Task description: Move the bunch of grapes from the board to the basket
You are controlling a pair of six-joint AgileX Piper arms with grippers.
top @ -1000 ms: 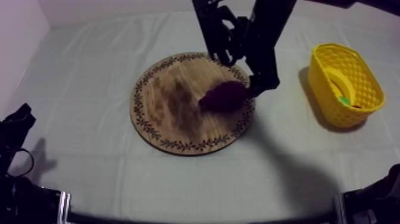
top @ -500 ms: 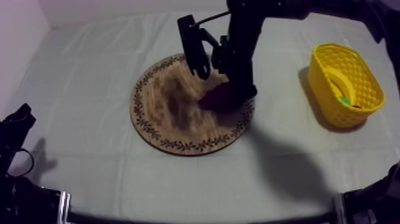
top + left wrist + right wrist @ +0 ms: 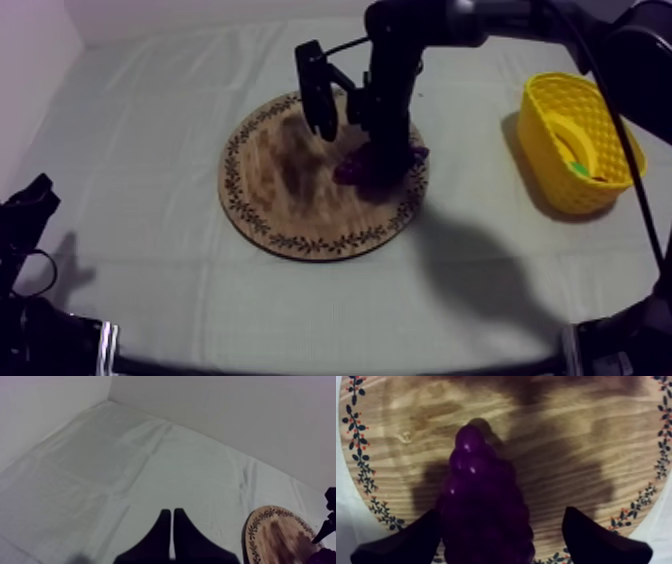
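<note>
A dark purple bunch of grapes [image 3: 478, 501] lies on the round wooden board [image 3: 561, 461] near its patterned rim. My right gripper [image 3: 502, 515] is open and straddles the bunch, one black finger [image 3: 401, 543] close against it and the other standing apart. From above, the right arm hangs over the board's right half and covers most of the grapes [image 3: 358, 168]; the gripper [image 3: 388, 160] is right at them. The yellow basket [image 3: 578, 140] stands at the right side of the table. My left gripper [image 3: 172, 516] is shut on nothing, low at the left [image 3: 25, 215].
The board [image 3: 270, 190] lies mid-table, and its edge [image 3: 280, 536] also shows past the left gripper. Inside the basket sit a curved yellow shape and a green bit. Grey-white cloth stretches bare to the left and front of the board.
The right arm has swung left and come down over the grapes, now hiding most of the bunch from above. The grapes, board, basket and left arm have not moved.
</note>
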